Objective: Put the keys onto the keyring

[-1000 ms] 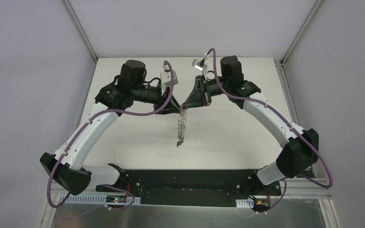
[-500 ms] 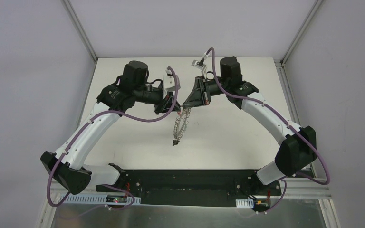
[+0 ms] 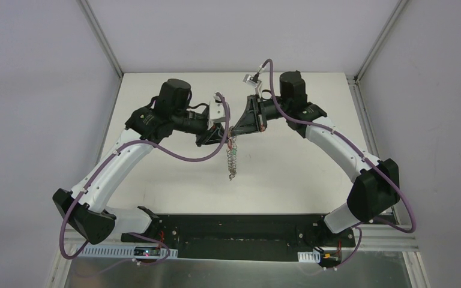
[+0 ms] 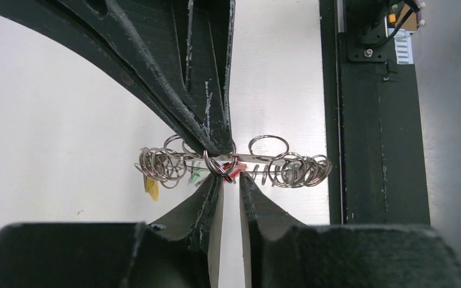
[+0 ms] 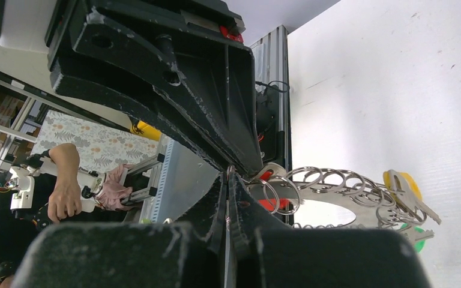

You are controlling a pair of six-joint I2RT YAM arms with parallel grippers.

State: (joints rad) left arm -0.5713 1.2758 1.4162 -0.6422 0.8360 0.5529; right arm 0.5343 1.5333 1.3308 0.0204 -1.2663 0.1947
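**Keyring held in mid-air, most keys on it**

Left gripper (image 4: 229, 180) has its jaws almost together at a red key (image 4: 228, 173); whether it pinches that key I cannot tell. The keyring (image 3: 232, 157) hangs edge-on between both arms, above the worktop (image 3: 288, 174), carrying a yellow key (image 4: 151, 187) and a green key (image 4: 195, 174). Right gripper (image 5: 227, 180) is clamped tight on the ring's top. Threading the red key looks like the step left; no black key shows.

Bright, even light, faint soft shadows on the white table (image 3: 174, 174), blurry near foreground in both wrist views.
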